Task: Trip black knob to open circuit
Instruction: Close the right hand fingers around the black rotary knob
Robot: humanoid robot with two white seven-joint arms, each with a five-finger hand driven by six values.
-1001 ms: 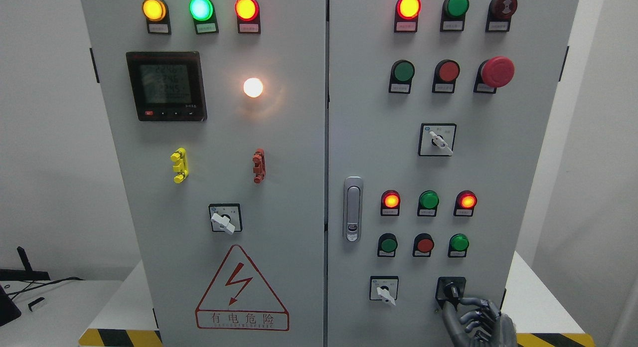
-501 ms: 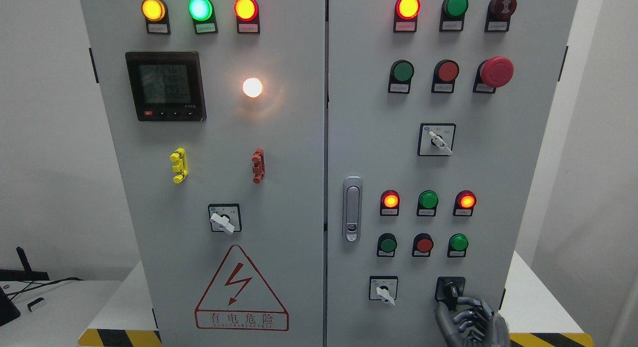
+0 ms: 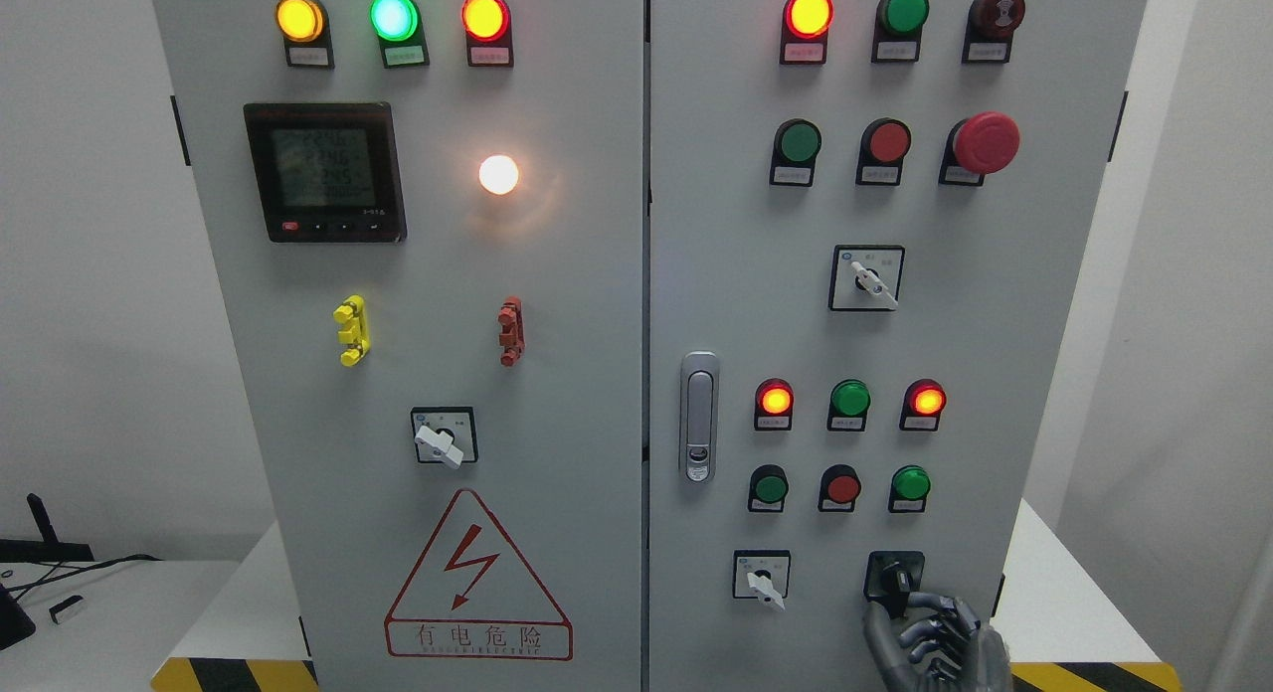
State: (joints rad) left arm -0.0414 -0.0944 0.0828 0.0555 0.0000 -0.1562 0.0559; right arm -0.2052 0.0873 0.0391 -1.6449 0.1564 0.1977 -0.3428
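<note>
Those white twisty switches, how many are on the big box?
3: one on the left door above the warning triangle, one mid-right door, one bottom right door beside the black knob.

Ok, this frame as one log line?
right hand: fingers curled at black knob, grasp unclear | left hand: out of view | knob: lower right of panel

Black knob (image 3: 895, 580) on a black square plate; low on the right door, handle near upright
</note>
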